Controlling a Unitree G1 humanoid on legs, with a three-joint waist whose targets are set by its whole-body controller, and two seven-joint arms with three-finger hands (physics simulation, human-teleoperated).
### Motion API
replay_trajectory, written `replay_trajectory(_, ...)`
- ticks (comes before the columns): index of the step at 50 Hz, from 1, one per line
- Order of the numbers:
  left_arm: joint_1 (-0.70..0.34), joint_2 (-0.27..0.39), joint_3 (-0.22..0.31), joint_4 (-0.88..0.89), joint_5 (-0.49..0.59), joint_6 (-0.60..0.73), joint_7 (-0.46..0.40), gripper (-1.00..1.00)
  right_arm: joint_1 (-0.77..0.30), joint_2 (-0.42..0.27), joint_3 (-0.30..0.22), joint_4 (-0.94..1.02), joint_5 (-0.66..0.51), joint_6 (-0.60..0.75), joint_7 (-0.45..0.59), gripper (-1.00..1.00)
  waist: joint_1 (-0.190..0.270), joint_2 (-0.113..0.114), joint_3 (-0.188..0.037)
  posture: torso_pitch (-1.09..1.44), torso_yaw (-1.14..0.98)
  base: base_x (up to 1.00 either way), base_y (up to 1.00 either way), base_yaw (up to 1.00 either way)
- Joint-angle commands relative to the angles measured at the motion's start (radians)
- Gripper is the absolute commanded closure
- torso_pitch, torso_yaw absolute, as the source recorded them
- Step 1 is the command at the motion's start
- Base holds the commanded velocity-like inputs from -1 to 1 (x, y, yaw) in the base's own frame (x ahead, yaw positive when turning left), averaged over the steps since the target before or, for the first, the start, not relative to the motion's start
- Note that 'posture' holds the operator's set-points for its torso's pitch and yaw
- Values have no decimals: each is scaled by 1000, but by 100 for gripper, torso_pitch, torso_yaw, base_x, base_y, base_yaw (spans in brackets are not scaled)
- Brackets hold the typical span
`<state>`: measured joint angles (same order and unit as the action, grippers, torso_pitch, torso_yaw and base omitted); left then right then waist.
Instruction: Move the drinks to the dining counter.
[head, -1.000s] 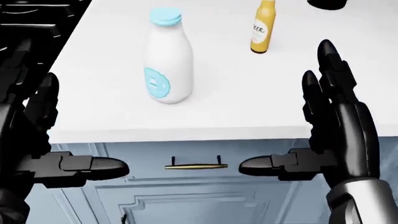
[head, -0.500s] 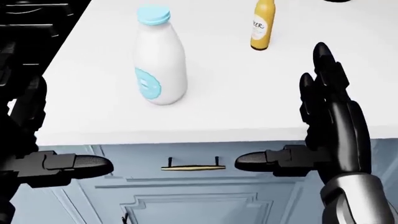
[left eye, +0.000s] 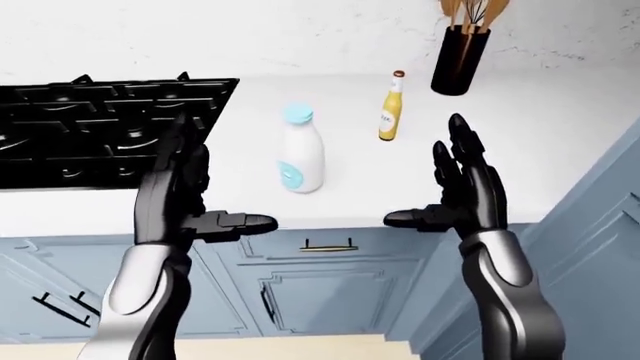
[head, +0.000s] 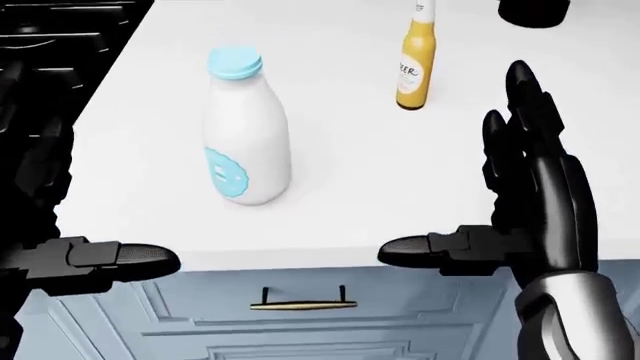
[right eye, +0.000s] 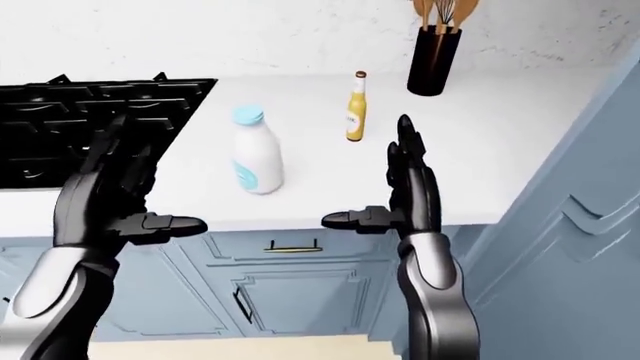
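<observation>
On the white counter (left eye: 560, 142) our two drinks stand upright and well apart from both hands. Starting left, our left hand (left eye: 178, 196) hangs spread wide and empty beside the black stove (left eye: 90, 127); we should bring it round the milk bottle (left eye: 300, 159) at its body and close squarely. Farther right stands the beer bottle (left eye: 391, 106), which probably suits our right hand (left eye: 466, 191), also wide and empty.
</observation>
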<state>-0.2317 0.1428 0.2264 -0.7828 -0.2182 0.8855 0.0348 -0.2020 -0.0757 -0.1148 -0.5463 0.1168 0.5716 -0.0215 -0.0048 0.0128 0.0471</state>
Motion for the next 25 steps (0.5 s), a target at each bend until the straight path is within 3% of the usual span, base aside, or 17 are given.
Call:
replay_trajectory(1,-10,7,4,-12,9,-51,0,-100,-22,0,8,-19,3,-43,5,-100,1,1,-9,0,0,16,0,0)
replay_trajectory(3,-5,5,2,-7,12,-59,-1,-100,-18,1,8,-8,2,-55,6,-100,-4,43,-18,0,0,16,0,0)
replay_trajectory(4,-2,5,1,-4,13,-64,-3,-100,-17,1,7,-5,3,-58,7,-100,-4,79,-32,0,0,17,0,0)
replay_trajectory(5,0,5,2,-1,14,-67,-5,-100,-18,1,5,-4,5,-58,6,-100,2,61,-31,0,0,15,0,0)
replay_trajectory(7,2,3,1,-3,15,-69,-5,-100,-21,0,3,-8,8,-54,4,-100,6,61,-21,0,0,16,0,0)
replay_trajectory(10,1,2,-2,4,19,-74,-5,-100,-21,0,0,-8,14,-53,0,-100,12,36,-28,0,0,16,0,0)
replay_trajectory(13,-5,1,-1,-1,16,-66,-2,-100,-25,-1,1,-2,16,-56,-2,-100,15,7,-20,0,0,16,0,0)
replay_trajectory(15,3,-1,-3,9,20,-82,-5,-100,-26,-1,3,3,15,-60,-2,-100,18,-25,-22,0,0,16,0,0)
replay_trajectory(17,3,0,-2,19,22,-89,-8,-100,-28,-2,3,5,16,-61,-3,-100,17,-87,-39,0,0,16,0,0)
replay_trajectory(18,3,0,0,17,20,-87,-8,-100,-28,-2,3,12,16,-67,-2,-100,9,-53,-31,0,0,16,0,0)
replay_trajectory(20,4,0,0,21,21,-91,-9,-100,-31,-1,4,10,18,-64,-3,-100,7,-63,-28,0,0,16,0,0)
replay_trajectory(22,3,1,2,21,20,-92,-9,-100,-32,-2,2,10,21,-62,-4,-100,4,-49,-32,0,0,16,0,0)
replay_trajectory(25,2,2,4,23,19,-91,-9,-100,-35,-3,4,5,23,-54,-7,-100,4,-20,-19,0,0,16,0,0)
